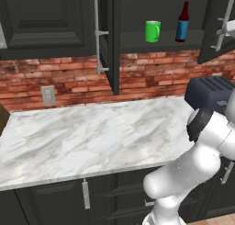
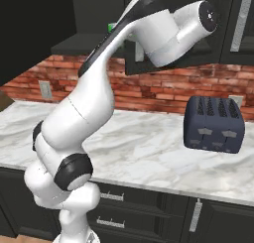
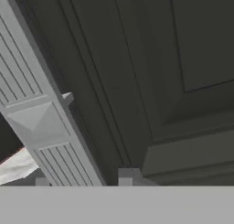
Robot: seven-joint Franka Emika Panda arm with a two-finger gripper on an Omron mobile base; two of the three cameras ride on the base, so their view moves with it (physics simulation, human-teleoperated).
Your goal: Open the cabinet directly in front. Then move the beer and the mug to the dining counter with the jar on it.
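**Cabinet open, bottle and mug on the shelf**

The cabinet (image 1: 156,41) stands open – the beer (image 1: 182,23) and green mug (image 1: 152,31) sit apart on its dark shelf. The bottle's blue label shows no readable writing. The hand view sits tight against a door panel and silver bar handle (image 3: 43,120); whether the gripper's jaws are open or closed cannot be told. A dark toaster (image 2: 214,123) rests on the marble worktop (image 1: 87,137).

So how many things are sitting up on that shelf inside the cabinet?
2: the green mug on the left, the beer to its right. Door panels block part of the shelf, so more may be hidden.
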